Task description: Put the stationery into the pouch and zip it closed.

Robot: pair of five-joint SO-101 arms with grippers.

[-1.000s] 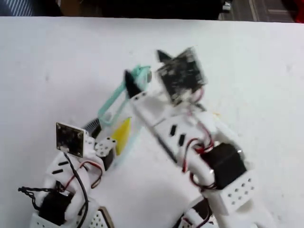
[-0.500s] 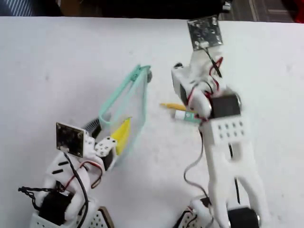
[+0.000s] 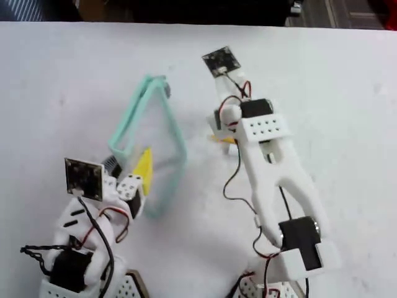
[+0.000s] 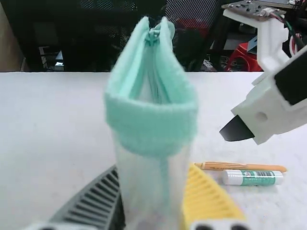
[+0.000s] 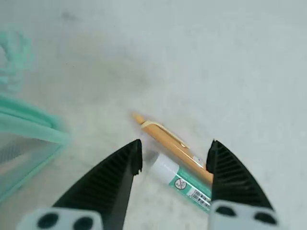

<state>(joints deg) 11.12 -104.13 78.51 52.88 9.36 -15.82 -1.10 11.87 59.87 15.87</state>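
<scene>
The black-fingered right gripper (image 5: 175, 153) is held spread and pointed downward on its outstretched white arm, while the grey-and-yellow left gripper (image 4: 152, 179), on a low-folded arm, is clamped around a mint-edged clear pouch (image 4: 151, 120).

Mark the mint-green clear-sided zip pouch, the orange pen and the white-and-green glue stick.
Mint-green clear-sided zip pouch (image 4: 151, 120), left wrist view, on its green rim.
Orange pen (image 5: 169, 143), right wrist view, mid-barrel.
White-and-green glue stick (image 4: 253, 177), left wrist view, on its label.

A white table (image 3: 347, 93) with dark mesh chairs (image 4: 188, 17) behind.
</scene>
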